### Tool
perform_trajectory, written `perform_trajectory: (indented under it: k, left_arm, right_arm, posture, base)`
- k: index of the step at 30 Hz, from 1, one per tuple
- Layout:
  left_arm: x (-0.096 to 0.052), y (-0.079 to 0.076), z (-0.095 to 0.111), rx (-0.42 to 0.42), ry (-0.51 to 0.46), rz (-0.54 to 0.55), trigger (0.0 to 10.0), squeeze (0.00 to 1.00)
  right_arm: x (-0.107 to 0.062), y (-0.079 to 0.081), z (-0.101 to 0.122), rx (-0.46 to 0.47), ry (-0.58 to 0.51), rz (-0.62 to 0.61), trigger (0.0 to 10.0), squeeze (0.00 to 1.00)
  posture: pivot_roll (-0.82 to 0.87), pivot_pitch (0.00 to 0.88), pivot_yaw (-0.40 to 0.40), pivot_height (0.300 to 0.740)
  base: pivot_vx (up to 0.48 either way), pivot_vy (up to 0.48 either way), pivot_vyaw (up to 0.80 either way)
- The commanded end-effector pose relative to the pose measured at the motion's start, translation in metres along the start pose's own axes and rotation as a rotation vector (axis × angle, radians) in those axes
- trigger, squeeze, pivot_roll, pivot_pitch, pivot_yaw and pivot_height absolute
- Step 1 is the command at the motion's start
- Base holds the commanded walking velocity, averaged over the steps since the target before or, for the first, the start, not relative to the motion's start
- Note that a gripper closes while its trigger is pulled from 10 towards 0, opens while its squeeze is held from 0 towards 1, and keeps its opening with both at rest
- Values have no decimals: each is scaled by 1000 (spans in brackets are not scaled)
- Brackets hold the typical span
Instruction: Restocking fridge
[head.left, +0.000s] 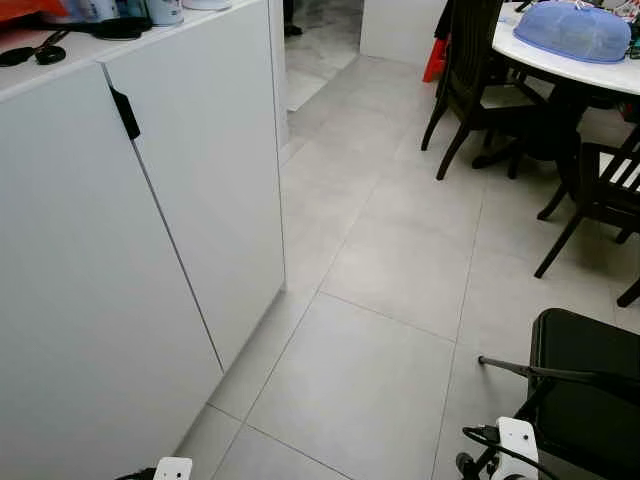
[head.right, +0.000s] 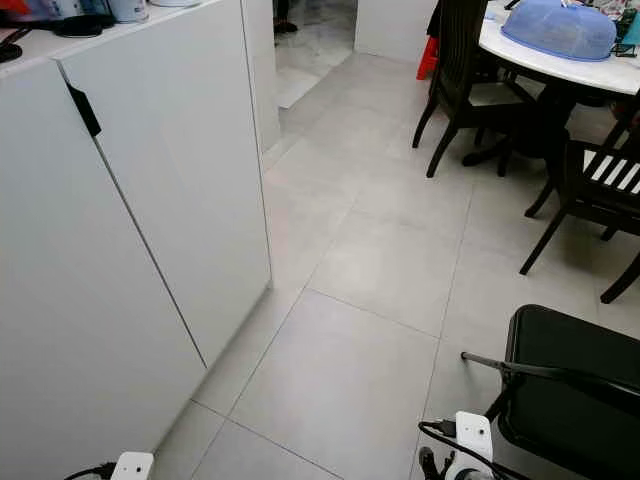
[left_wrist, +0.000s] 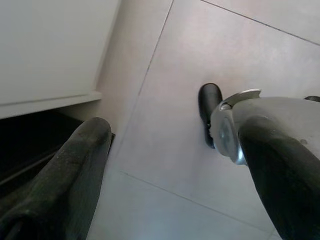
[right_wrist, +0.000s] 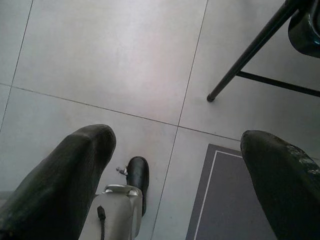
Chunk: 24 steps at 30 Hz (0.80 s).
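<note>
While both arms are hanging idle over the grey tile floor (head.left: 380, 260), the left gripper (left_wrist: 165, 165) and right gripper (right_wrist: 175, 185) are hanging released, grasping nothing. A white cabinet (head.left: 120, 260) is standing on the left, and a dining table (head.left: 560, 60) with dark chairs (head.left: 470, 80) is sitting far right.

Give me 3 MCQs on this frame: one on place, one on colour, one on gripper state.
1. Where is the white cabinet?
A. robot's left
B. robot's right
C. behind the dining table

2. What colour is the food cover on the white table?
A. red
B. blue
C. green

3. How are the left gripper and right gripper?
A. both shut on a bottle
B. left open, right shut
C. both open, holding nothing

Answers:
1 A, the cabinet is on the left in the eye views.
2 B, the mesh dome is blue.
3 C, wrist views show bare floor tiles between spread fingers.
</note>
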<state>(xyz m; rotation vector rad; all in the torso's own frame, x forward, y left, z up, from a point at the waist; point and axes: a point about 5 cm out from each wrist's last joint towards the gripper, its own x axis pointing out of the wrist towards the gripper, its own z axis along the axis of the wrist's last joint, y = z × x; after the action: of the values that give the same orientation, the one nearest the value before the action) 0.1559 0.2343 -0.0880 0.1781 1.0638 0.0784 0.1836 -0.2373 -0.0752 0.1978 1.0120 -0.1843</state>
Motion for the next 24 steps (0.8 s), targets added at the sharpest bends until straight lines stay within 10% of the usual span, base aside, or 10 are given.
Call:
perform_trajectory:
  k: [1,24]
  left_arm:
    - [0,2,2,29,-7,10,10000,0]
    - [0,8,10,-32,-80,15,10000,0]
  right_arm:
    - [0,-2,-2,14,6,-13,10000,0]
    - [0,1,-1,-5,-7,14,10000,0]
  posture:
    - [110,0,-37,740]
    - [106,0,-30,740]
  base:
    - [0,0,0]
    - [0,0,172]
